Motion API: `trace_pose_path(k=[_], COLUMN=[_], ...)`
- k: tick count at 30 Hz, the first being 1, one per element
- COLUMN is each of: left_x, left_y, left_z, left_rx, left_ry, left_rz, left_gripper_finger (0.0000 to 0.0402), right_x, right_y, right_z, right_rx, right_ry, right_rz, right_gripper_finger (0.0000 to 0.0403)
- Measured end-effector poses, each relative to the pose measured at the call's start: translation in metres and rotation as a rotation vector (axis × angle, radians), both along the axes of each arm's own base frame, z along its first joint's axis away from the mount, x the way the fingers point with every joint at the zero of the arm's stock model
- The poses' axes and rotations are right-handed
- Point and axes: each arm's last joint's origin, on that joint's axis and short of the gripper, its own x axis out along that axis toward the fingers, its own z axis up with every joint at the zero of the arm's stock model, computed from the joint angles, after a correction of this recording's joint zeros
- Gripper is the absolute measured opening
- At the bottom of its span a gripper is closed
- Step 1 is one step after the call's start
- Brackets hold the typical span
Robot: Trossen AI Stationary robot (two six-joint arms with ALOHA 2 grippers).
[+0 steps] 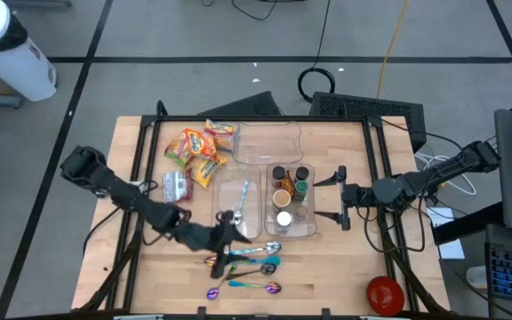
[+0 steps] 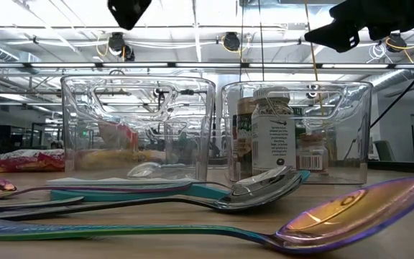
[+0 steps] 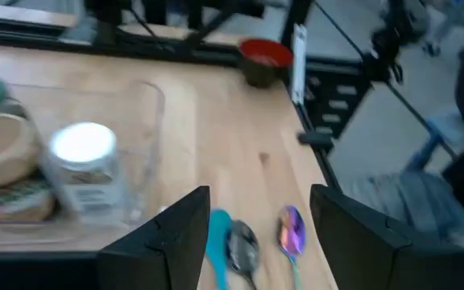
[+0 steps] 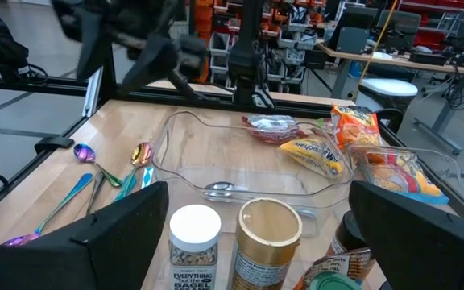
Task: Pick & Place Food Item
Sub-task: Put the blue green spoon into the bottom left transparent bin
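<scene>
Not much done yet imo: the snack bags (image 1: 194, 153) sit on the table by the empty clear bin (image 1: 268, 142), untouched. Left gripper (image 1: 227, 229) hangs over the spoons (image 1: 254, 252), jaws apart, holding nothing. Right gripper (image 1: 339, 196) waits wide open beside the jar bin (image 1: 310, 227).

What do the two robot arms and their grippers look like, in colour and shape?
Both arms are black, built of slim jointed segments with thicker rounded joints. The left gripper and the right gripper each end in two flat, dark, angular fingers, matte and without visible markings. Dark cables run along the right arm near its base. No coloured parts show on either arm.
</scene>
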Motion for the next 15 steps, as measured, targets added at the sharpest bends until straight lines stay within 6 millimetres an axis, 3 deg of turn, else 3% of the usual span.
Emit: trace_pose_path(k=[10, 15], left_x=[-0.003, -0.005], left_y=[-0.04, -0.043], left_z=[-0.058, -0.067], left_rx=[0.091, 0.067], left_ry=[0.174, 0.283], left_rz=[-0.142, -0.077], left_gripper_finger=[0.0223, 0.0223], right_x=[0.0, 0.0], right_y=[0.0, 0.0], right_z=[0.0, 0.0], right_rx=[0.0, 0.0], right_ry=[0.001, 0.001], right_rz=[-0.001, -0.001], right_gripper_finger=[0.038, 0.038])
